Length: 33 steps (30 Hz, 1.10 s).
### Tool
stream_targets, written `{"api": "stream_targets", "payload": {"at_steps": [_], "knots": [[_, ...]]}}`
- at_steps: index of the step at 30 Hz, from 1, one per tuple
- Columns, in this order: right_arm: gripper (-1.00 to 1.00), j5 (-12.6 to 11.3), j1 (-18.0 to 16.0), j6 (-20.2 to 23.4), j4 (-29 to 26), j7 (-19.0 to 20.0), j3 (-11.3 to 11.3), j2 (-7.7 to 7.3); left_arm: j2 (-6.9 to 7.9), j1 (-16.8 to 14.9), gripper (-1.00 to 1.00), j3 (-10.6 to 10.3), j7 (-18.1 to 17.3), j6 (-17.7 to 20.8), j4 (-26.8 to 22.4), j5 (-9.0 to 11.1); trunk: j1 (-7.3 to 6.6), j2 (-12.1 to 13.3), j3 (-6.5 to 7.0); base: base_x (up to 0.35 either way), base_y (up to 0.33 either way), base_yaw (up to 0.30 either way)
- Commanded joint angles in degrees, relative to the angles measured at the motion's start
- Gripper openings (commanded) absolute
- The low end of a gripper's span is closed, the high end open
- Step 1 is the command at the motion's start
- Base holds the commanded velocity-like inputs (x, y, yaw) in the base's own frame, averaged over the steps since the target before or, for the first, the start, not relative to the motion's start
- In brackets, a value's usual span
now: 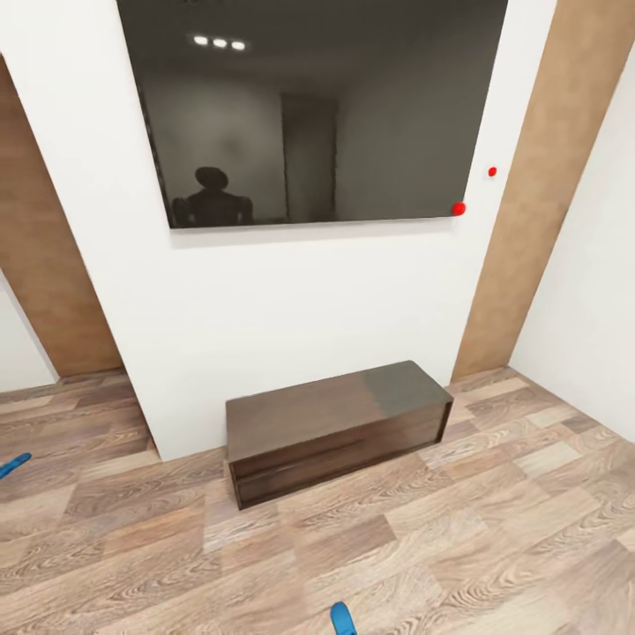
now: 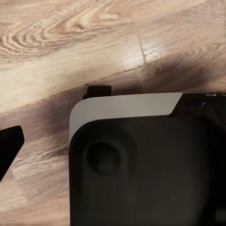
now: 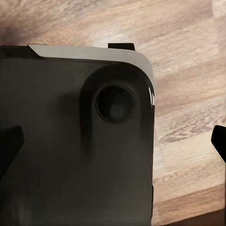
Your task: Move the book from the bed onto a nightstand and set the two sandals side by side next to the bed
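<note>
Two blue sandals lie at the frame edges; robot apparently in transit.
One sandal lies on the wood floor far left, another nearest; dark cabinet against wall beneath black screen; fingers' spread: cannot tell.

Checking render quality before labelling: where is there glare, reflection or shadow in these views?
Head view: the dark wall panel reflects ceiling lights and a silhouette; the cabinet top shows a grey sheen. Left wrist view: bright glare on the floor beside a dark shadow. Right wrist view: soft, even light.
</note>
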Motion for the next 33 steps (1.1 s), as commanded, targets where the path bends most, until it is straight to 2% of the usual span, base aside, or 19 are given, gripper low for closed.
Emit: {"api": "stream_targets", "payload": {"at_steps": [1,33], "knots": [[1.00,-0.01,-0.01,-0.17,0.01,-0.07,-0.02,0.00,-0.01,0.00,1.00,0.02,0.00,0.04,-0.07,0.01,0.00,-0.02,-0.07,0.000,0.000,0.283],[1.00,-0.01,-0.01,-0.17,0.06,-0.05,-0.02,0.00,-0.01,0.00,1.00,0.02,-0.01,0.04,-0.07,0.01,0.00,-0.02,-0.71,0.000,0.000,0.283]]}}
